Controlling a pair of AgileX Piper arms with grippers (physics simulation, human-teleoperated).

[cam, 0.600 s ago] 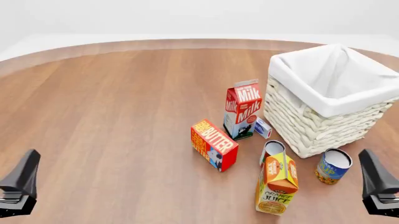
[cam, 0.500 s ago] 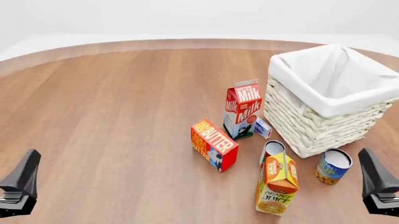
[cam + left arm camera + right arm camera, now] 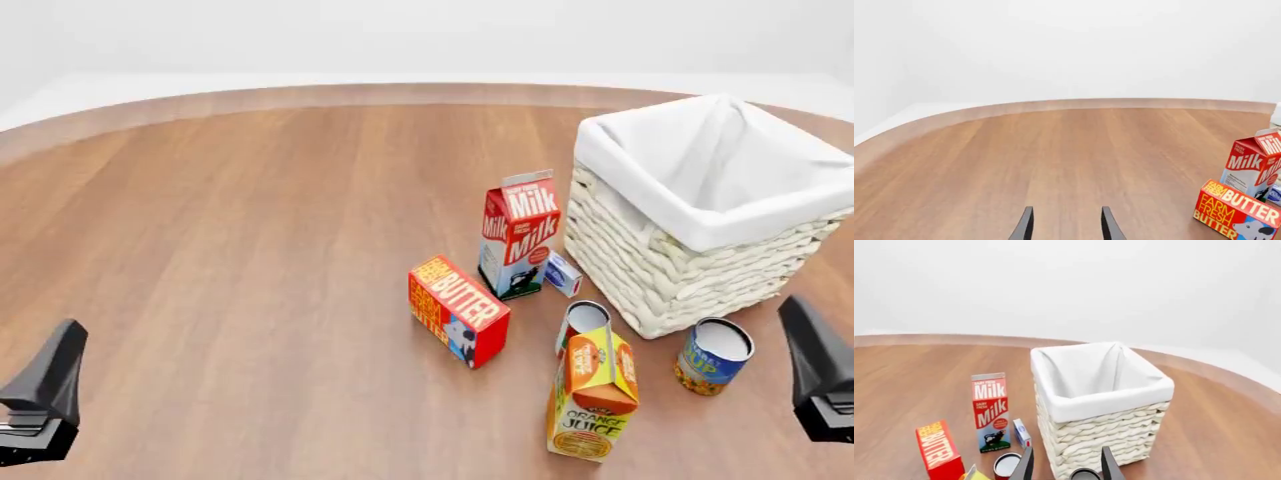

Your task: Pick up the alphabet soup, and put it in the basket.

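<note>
White-lined wicker basket beyond the spread right end effector, milk carton beside.

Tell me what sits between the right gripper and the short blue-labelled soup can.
Nothing: in the front view only bare wooden table separates the right gripper from the blue-labelled soup can.

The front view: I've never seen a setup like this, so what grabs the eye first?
The big white wicker basket at the far right, lined with white cloth, dominates. Just left of it stand bright packages: a red milk carton, a red butter box and an orange juice carton, with the small blue alphabet soup can in front of the basket. Two dark pincers, left and right, wait at the near corners.
</note>
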